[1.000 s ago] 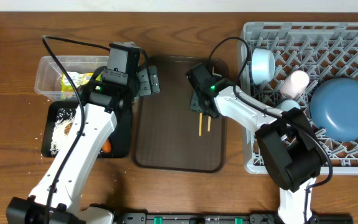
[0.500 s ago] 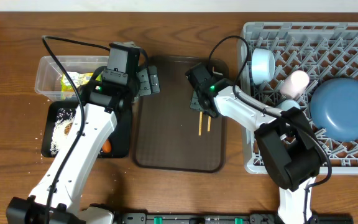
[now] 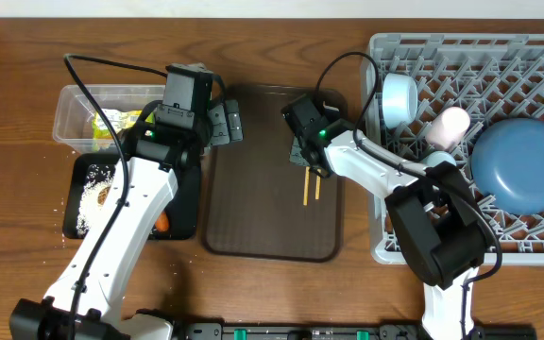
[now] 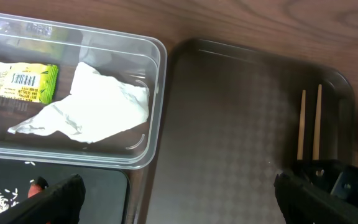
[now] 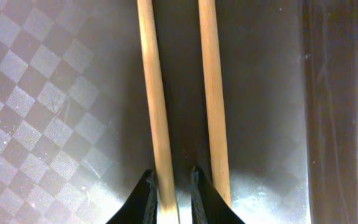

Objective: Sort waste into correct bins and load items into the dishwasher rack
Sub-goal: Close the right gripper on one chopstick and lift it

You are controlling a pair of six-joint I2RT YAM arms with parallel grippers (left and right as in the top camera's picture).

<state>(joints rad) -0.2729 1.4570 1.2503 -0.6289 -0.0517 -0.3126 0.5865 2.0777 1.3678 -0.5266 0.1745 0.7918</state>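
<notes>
Two wooden chopsticks (image 3: pixel 310 187) lie side by side on the dark brown serving tray (image 3: pixel 253 217). My right gripper (image 3: pixel 307 162) is down at their far ends. In the right wrist view its jaws (image 5: pixel 173 177) stand narrowly astride the left chopstick (image 5: pixel 156 93), with a small gap on one side. The other chopstick (image 5: pixel 213 93) lies outside them. My left gripper (image 3: pixel 225 125) is wide open and empty, hovering between the bins and the tray. The clear tub (image 3: pixel 69 109) holds the yellow-green wrapper (image 4: pixel 23 84) and the white napkin (image 4: pixel 98 106). The black tray (image 3: pixel 78 170) holds rice (image 3: pixel 93 194) and a carrot stick (image 3: pixel 161 223).
The grey rack (image 3: pixel 536 57) on the right holds the dark-blue plate (image 3: pixel 522 165), the pink cup (image 3: pixel 447 126) and the light-blue cup (image 3: pixel 399 99). A few rice grains lie on the table left of the black tray. The right arm crosses the rack's left edge.
The right gripper has edged very slightly toward the far left over the chopstick ends. The left arm and all objects have not moved.
</notes>
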